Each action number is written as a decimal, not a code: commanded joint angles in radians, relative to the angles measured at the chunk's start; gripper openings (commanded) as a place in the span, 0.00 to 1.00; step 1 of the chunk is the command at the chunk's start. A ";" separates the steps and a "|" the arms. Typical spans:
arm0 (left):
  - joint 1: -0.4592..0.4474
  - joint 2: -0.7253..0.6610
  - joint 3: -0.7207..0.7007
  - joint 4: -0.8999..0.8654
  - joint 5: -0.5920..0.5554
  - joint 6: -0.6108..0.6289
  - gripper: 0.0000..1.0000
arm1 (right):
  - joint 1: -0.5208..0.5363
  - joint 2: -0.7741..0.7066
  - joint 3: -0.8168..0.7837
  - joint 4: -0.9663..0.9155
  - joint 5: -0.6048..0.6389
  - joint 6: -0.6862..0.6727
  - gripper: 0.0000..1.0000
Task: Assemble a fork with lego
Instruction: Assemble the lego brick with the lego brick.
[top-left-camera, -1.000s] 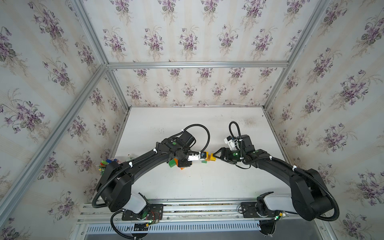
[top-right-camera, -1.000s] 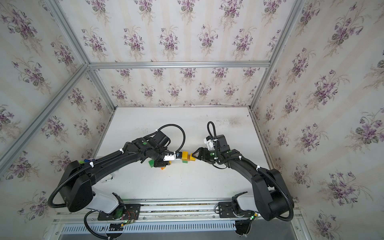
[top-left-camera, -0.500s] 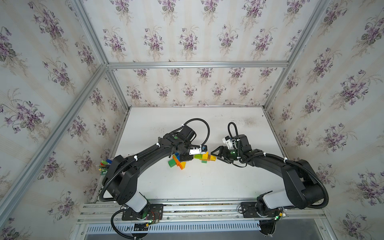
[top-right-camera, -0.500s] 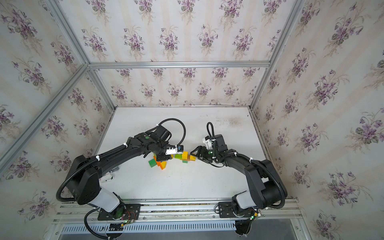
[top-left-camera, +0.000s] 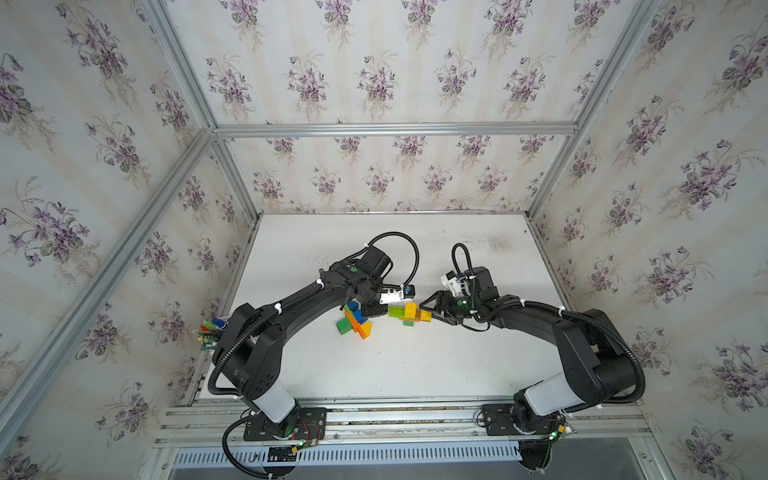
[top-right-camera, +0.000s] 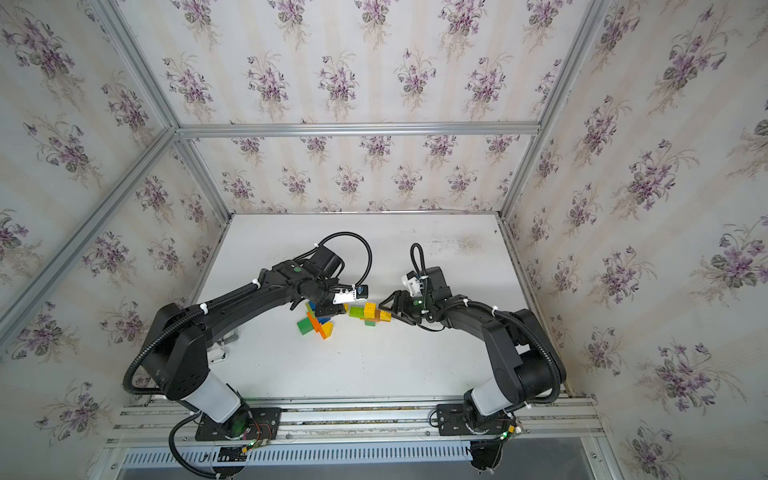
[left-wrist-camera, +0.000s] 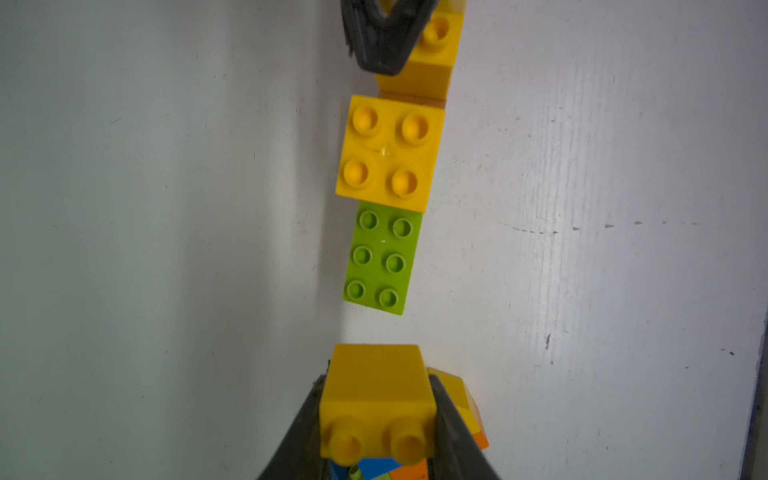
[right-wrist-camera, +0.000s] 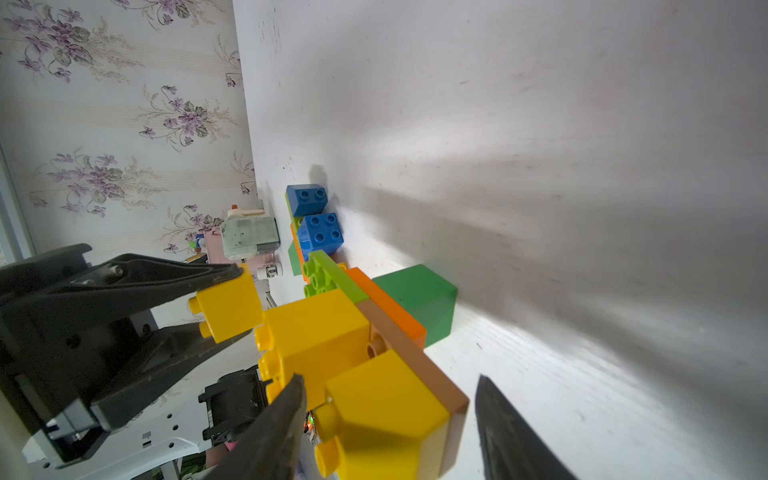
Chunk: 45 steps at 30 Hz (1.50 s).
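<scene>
Row of yellow, brown and lime-green studded plastic bricks (left-wrist-camera: 388, 153), raised off white table (top-left-camera: 395, 365) on orange and green bricks, long axis gripper to gripper: left gripper (left-wrist-camera: 376, 399) clamps loose yellow square brick (left-wrist-camera: 374, 370) just short of green end; right gripper (right-wrist-camera: 388, 380), half-open, straddles yellow end.

Bright even light, soft shadows on the table (top-left-camera: 415, 365), wide-angle bending at edges, wrist-view foregrounds blurred.

We see bare counter (top-left-camera: 415, 365) near and far; the brick row (top-left-camera: 409, 312) and loose pile (top-left-camera: 353, 324) block the middle
</scene>
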 joint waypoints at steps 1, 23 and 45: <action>0.005 0.000 0.010 -0.009 0.018 0.013 0.32 | 0.007 0.013 0.008 -0.006 -0.013 -0.002 0.60; 0.019 0.036 0.072 -0.111 0.072 0.038 0.30 | 0.007 0.137 0.217 -0.296 -0.030 -0.265 0.51; 0.029 0.040 0.084 -0.107 0.094 0.014 0.29 | 0.014 0.163 0.314 -0.431 -0.016 -0.383 0.70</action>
